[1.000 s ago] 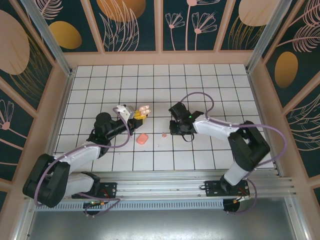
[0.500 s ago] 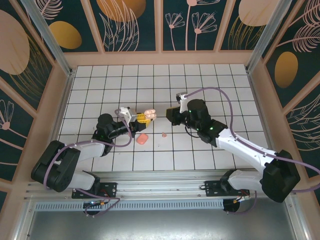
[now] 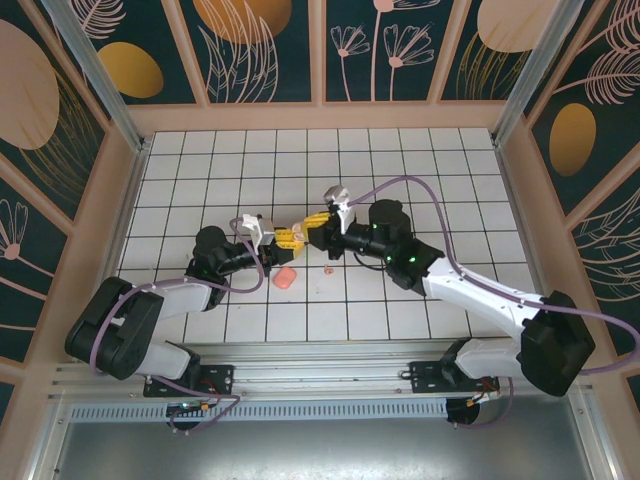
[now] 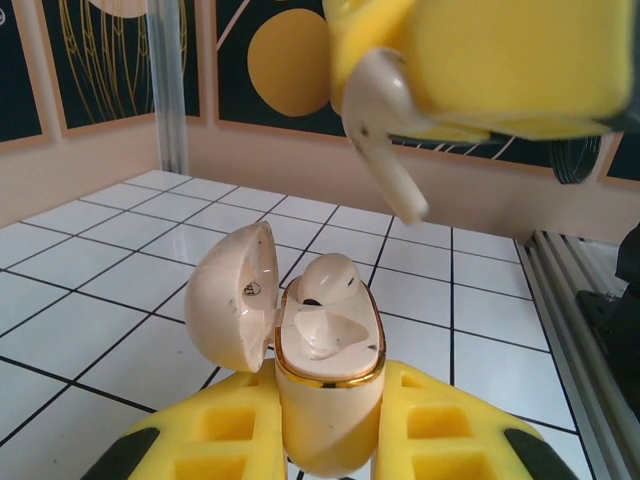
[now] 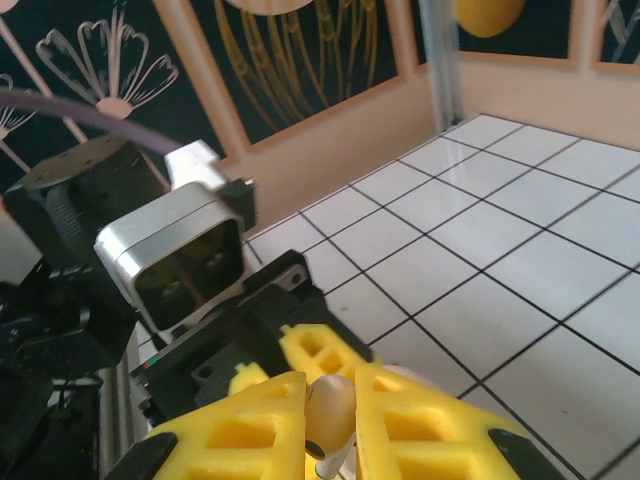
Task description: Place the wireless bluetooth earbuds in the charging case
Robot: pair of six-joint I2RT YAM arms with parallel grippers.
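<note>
In the left gripper (image 4: 328, 440), clamped upright between yellow fingers (image 4: 200, 440): the charging case (image 4: 330, 370), with lid (image 4: 230, 300) swung open to the left and a seated earbud (image 4: 325, 272) in its far socket; just above and apart from the case, pinched between the yellow pads (image 5: 420, 420) of the right gripper (image 5: 335, 430): a second earbud (image 4: 385, 150), stem slanting downward; from above, both grippers nose to nose over the white tiled table (image 3: 400, 160); near them on the tiles, a salmon-pink rounded block (image 3: 285, 278).

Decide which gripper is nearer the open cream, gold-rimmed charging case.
Left. The left gripper clamps the cream charging case; the right gripper hangs above it, apart, pinching a pale white earbud.
</note>
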